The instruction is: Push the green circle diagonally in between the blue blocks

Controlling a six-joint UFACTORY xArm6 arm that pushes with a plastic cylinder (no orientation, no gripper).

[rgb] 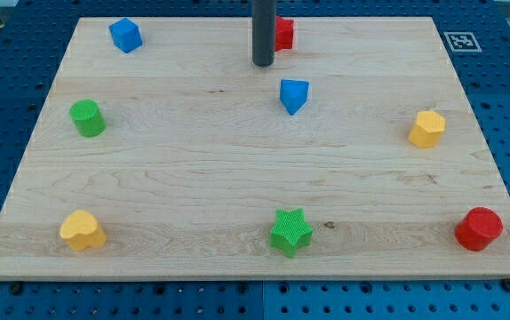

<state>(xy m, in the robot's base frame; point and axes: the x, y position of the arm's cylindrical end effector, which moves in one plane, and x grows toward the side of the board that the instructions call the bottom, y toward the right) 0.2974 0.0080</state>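
Observation:
The green circle [87, 117] stands near the board's left edge, at mid height. A blue cube-like block [125, 35] sits at the view's top left. A blue triangle-like block [294, 95] sits right of centre, toward the top. My tip [263, 64] is near the top centre, just up and left of the blue triangle and far right of the green circle. It touches no block.
A red block [283, 34] sits partly behind the rod at the top. A yellow hexagon [426, 129] is at the right. A red circle [479, 228] is at bottom right, a green star [290, 232] at bottom centre, a yellow heart [83, 231] at bottom left.

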